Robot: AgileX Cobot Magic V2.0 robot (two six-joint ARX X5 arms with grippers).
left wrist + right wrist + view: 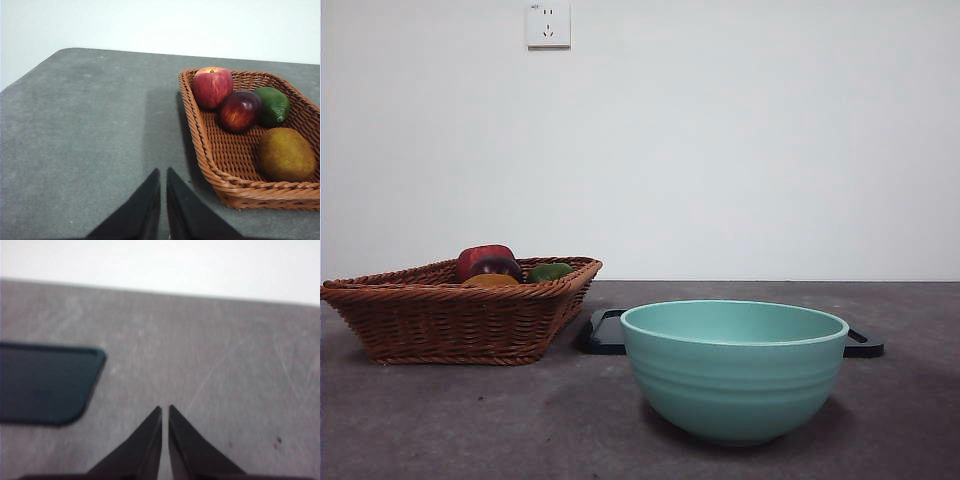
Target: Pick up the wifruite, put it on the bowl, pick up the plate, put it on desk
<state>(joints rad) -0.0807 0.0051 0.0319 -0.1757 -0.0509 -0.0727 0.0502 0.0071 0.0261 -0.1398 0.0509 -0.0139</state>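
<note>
Both grippers we find idle above the desk (440, 420): the left gripper (163, 175) hangs with its jaws together just beside the basket (200, 140), and the right gripper (165, 412) hangs likewise with jaws together over bare tabletop, near one corner of the tray (45, 385). Neither holds anything, and neither shows in the front view. Counting from the near side, we see one bowl (734, 375), mint green, upright on the desk; its inside is hidden from the low front camera, so we cannot tell what it contains. Just behind it lies one flat black tray, its ends showing on either side of the bowl. To the side and a little farther back stands one wicker basket with four fruits in it. Nearest the left gripper lies the wifruite (286, 154), a dull orange-brown fruit at the basket's near end. Past it we count one dark red fruit (239, 111), one small green fruit (273, 106) touching it, and one red apple (212, 87) farthest off. On the wall behind sits one socket (548, 24).
</note>
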